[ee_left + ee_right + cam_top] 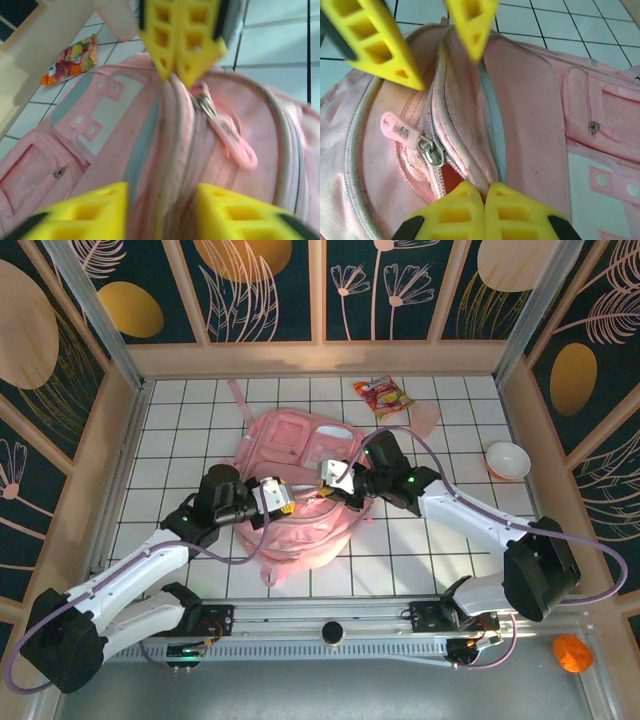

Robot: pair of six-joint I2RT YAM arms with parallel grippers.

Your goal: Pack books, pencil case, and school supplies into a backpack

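Note:
The pink backpack [300,525] lies flat mid-table, its zipper partly open. In the right wrist view my right gripper [484,189] is shut on the backpack's [530,125] zipper edge, just beside the metal slider [434,151] and the pink pull tab [396,129]. A reddish gap shows below the slider. In the left wrist view my left gripper [162,192] stands open, straddling the raised zipper seam of the backpack [100,130] with its fingers clear of the cloth. From above, the left gripper [283,500] and the right gripper [335,480] face each other over the bag. The books, pencil case and school supplies are out of view.
A red-orange snack packet [383,396] lies behind the backpack near the back wall. A pink cup [507,460] sits at the right side. An orange object [571,651] rests off the tiles at the near right. Wooden walls surround the tiled floor.

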